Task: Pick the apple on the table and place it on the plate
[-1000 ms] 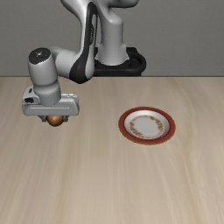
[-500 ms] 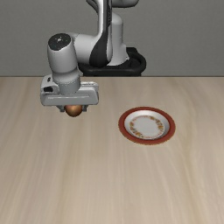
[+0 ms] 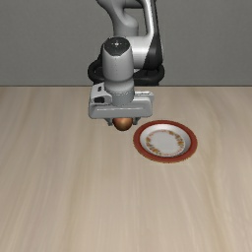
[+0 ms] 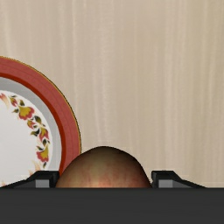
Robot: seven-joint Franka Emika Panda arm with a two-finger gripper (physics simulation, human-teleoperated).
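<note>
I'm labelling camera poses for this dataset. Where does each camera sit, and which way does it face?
Exterior view: in front of and above the table, facing the robot; shows the arm and the claw shut on the apple.
Wrist view: on the hand, looking down at the table; both fingertips flank the apple.
Shared: the apple, the plate with its red rim beside it, the wooden table.

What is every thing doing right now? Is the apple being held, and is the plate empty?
brownish-red round apple: gripped between the tool's fingers, not on the plate.
grey two-finger tool: shut on the apple, beside the plate.
white round plate with a red rim: flat on the table, nothing on it.
light wooden table: bears the plate.
</note>
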